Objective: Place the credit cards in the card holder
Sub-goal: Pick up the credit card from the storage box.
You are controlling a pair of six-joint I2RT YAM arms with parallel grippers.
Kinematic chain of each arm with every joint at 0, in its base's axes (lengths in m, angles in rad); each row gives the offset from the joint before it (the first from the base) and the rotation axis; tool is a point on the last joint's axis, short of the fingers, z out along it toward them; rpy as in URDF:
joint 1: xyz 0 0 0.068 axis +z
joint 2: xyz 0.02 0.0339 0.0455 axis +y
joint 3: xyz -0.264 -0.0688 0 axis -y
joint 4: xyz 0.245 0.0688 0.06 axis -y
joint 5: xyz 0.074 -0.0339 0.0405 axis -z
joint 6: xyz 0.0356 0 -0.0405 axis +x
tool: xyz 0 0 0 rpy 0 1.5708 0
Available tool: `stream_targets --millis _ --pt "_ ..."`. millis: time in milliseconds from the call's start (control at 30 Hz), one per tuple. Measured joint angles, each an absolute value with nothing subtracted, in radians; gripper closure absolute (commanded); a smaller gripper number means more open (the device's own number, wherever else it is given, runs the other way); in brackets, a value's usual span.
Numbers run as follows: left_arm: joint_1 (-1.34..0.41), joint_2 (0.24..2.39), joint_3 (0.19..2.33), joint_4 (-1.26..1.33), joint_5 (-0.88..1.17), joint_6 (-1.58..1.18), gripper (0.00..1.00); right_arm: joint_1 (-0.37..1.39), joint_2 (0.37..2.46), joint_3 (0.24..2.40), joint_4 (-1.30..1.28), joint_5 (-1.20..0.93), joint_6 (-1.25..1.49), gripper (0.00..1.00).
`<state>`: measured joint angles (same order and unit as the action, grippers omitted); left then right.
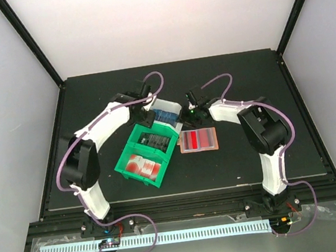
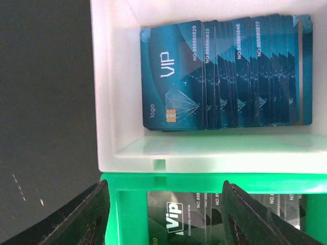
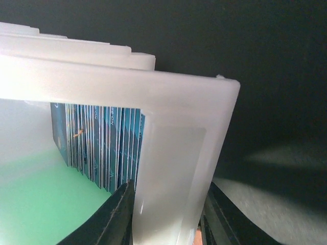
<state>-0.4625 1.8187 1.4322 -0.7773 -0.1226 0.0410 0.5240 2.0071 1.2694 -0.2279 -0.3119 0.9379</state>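
Blue credit cards (image 2: 225,76) stand in a row inside the white bin (image 2: 110,102); the right wrist view shows their edges (image 3: 97,148). Dark cards (image 2: 189,214) lie in the green bin (image 2: 127,204), and white-and-red cards (image 1: 143,166) fill its near compartment. The card holder (image 1: 198,140) lies open on the mat to the right of the green bin, showing red inside. My left gripper (image 2: 168,219) hovers open over the green bin's far compartment, one finger outside its wall. My right gripper (image 3: 168,224) is shut on the white bin's end wall (image 3: 173,168).
The white bin (image 1: 167,109) sits against the far end of the green bin (image 1: 135,148). Both arms meet over the bins at the mat's middle. Black frame rails (image 1: 183,193) border the mat.
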Motion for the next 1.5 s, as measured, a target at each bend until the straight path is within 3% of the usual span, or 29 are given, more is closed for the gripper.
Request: stream_targets --millis 367,800,1500 --pt "-0.531 1.685 1.428 -0.888 -0.107 -0.215 0.41 0.527 1.977 1.236 -0.257 -0.35 0.955 0.55" --pt "-0.631 1.703 1.342 -0.944 -0.09 -0.316 0.53 0.526 1.979 1.243 -0.318 -0.403 0.815 0.58" --pt "-0.607 1.872 1.293 -0.834 -0.199 -0.208 0.57 0.519 1.981 1.251 -0.351 -0.403 0.782 0.59"
